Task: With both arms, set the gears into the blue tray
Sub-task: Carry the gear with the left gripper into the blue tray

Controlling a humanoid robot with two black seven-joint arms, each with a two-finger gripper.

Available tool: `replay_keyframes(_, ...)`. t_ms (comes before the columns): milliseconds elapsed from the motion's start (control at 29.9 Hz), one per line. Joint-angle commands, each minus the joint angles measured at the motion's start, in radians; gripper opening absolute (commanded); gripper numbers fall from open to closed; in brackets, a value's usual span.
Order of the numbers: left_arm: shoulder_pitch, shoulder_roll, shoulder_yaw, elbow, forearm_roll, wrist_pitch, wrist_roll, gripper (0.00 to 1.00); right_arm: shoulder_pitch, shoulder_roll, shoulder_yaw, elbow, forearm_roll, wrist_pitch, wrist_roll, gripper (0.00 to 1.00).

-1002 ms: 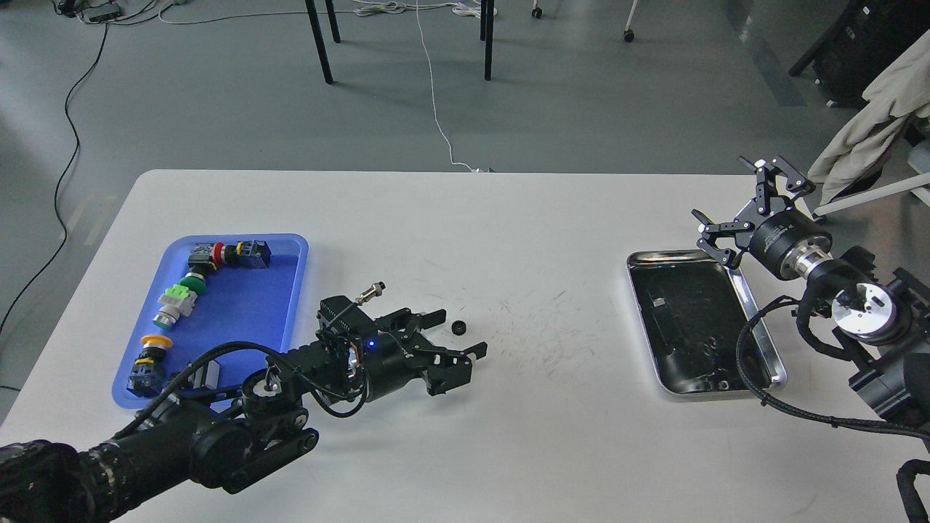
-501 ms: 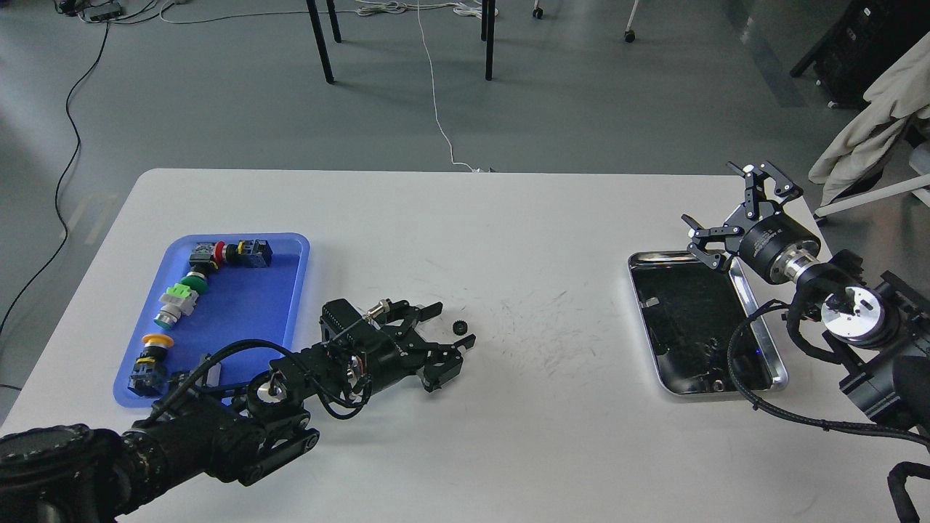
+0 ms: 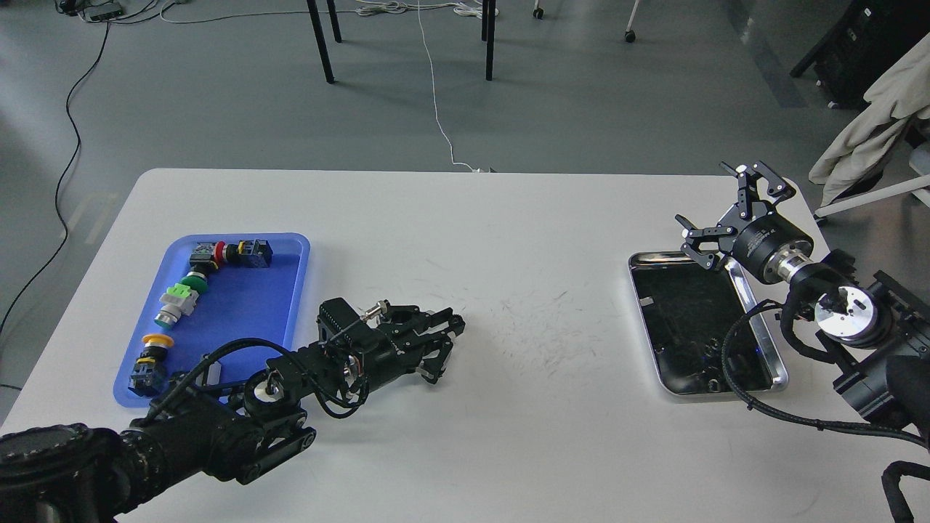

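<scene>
My left gripper [image 3: 449, 328] lies low on the white table [image 3: 508, 240], right of the blue tray [image 3: 247, 312]. Its fingers have come together on the spot where a small black gear lay, and the gear is hidden between them. The blue tray holds several colourful push-button switches [image 3: 178, 301] along its left side. Over the far right corner of the silver metal tray [image 3: 776, 363], my right gripper [image 3: 708, 211] hangs open with nothing in it.
The silver tray has small dark bits near its front edge, too small to identify. Cables trail off my right arm over that tray's front right corner. Chair and table legs stand on the floor beyond the table.
My left gripper has slid forward, lowered and shut where the gear lay; the gear no longer shows. My right gripper has drifted slightly left and stays open.
</scene>
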State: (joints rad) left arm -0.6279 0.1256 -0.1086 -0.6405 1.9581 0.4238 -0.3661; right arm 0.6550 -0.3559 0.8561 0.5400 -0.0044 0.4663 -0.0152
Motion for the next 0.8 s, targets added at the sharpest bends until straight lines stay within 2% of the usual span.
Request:
replay_keyframes(0, -0.022, 0.006, -0.003, -0.011, -0.007, 0.006, 0.001, 0.06, 0.0, 0.0, 0.0, 0.0, -0.002, 0.0, 0.0, 0.97)
replay_keyframes(134, -0.067, 0.057, -0.013, -0.047, -0.013, 0.033, 0.003, 0.05, 0.005, 0.0, 0.0, 0.0, -0.002, 0.0, 0.0, 0.97)
replay_keyframes(401, -0.144, 0.363, -0.014, -0.296, -0.18, 0.01, 0.019, 0.05, 0.011, 0.0, 0.0, 0.0, -0.003, 0.002, 0.0, 0.97)
replay_keyframes(601, -0.096, 0.554, -0.014, -0.347, -0.208, 0.009, -0.028, 0.05, 0.017, -0.006, 0.0, 0.061, -0.005, -0.001, 0.0, 0.97)
replay_keyframes(769, -0.003, 0.589, -0.014, -0.334, -0.278, 0.012, -0.045, 0.05, 0.015, -0.012, 0.0, 0.07, -0.005, -0.005, -0.002, 0.97)
